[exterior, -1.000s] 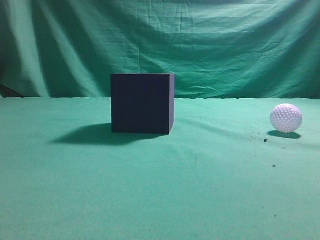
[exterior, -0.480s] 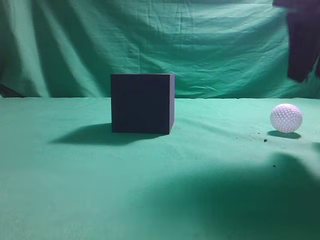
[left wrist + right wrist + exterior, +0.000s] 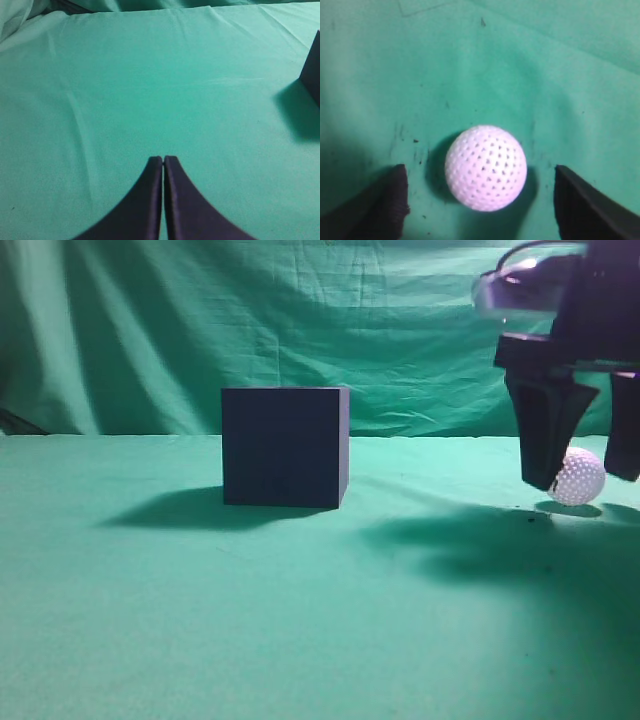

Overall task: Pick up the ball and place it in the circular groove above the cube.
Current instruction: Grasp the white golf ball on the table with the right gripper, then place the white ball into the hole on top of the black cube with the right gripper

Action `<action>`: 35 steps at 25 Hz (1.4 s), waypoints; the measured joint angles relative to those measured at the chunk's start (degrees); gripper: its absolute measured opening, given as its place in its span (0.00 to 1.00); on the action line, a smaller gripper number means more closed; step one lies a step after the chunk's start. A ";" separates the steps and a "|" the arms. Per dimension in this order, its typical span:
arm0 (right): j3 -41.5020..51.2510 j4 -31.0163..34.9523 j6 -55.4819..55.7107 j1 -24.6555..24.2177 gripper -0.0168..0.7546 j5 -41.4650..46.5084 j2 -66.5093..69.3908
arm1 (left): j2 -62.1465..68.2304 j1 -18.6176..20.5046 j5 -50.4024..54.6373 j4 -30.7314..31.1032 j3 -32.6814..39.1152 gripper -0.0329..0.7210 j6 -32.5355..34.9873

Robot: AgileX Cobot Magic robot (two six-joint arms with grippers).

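On the green cloth-covered table, toward 3 o'clock in the exterior view, the white dimpled ball rests on the cloth, well apart from the dark cube, which stands near the centre at about 9 o'clock from the ball. The cube's top face is not visible from this low angle, so nothing can be said about what its groove holds; the ball is plainly not on it.

Compared with half a second ago, the right gripper has come down from the upper right corner to the ball's level, and its shadow now spreads across the cloth in front of the ball. A second ago no arm was in view at all. The ball and cube have not moved.

The right gripper is spread wide with the ball between its two dark fingers. In the right wrist view the ball sits centred between the fingers, one at 8 o'clock and the other at 4 o'clock, with bare cloth showing on both sides; neither touches it. Dark specks dot the cloth around it.

The left gripper has its fingertips pressed together over bare cloth, holding nothing, with an edge of the cube at 2 o'clock.
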 joint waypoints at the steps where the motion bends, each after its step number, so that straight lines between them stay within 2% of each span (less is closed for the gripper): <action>1: -0.14 0.00 0.00 0.00 0.70 -0.43 0.73 | 0.00 0.00 0.00 0.00 0.00 0.04 0.00; 3: -0.23 0.00 0.00 0.00 0.70 -1.29 1.70 | 0.00 0.00 0.00 0.00 0.00 0.04 0.00; 4: -0.23 0.00 0.00 0.00 0.64 -1.69 1.94 | 0.00 0.00 0.00 0.00 0.00 0.04 0.00; 6: -0.23 -0.15 0.12 0.00 0.63 -2.27 2.33 | 0.00 0.00 0.00 0.00 0.00 0.04 0.00; 9: -0.49 -0.99 2.14 0.00 0.45 -2.80 3.14 | 0.00 0.00 0.00 0.00 0.00 0.04 0.00; 10: -0.77 -1.24 3.25 0.00 0.42 -2.80 3.24 | 0.00 0.00 0.00 0.00 0.00 0.04 0.00; 13: -2.34 -1.62 4.38 0.00 0.44 -0.89 3.39 | 0.00 0.00 0.00 0.00 0.00 0.04 0.00; 14: -3.44 -1.62 4.50 0.00 0.39 0.40 3.39 | 0.00 0.00 0.00 0.00 0.00 0.04 0.00; 17: -8.09 1.02 4.62 0.07 0.41 5.05 2.80 | 0.00 0.00 0.00 0.00 0.00 0.04 0.00; 20: -13.80 2.92 4.14 2.42 0.41 8.08 0.42 | 0.00 0.00 0.00 0.00 0.00 0.04 0.00; 25: -23.06 4.06 3.94 12.21 0.41 8.60 -1.10 | 0.00 0.00 0.00 0.00 0.00 0.04 0.00; 29: -26.60 4.40 3.94 18.57 0.41 6.89 1.82 | 0.00 0.00 0.00 0.00 0.00 0.04 0.00; 35: -27.72 4.15 3.94 20.13 0.41 5.25 7.03 | 0.00 0.00 0.00 0.00 0.00 0.04 0.00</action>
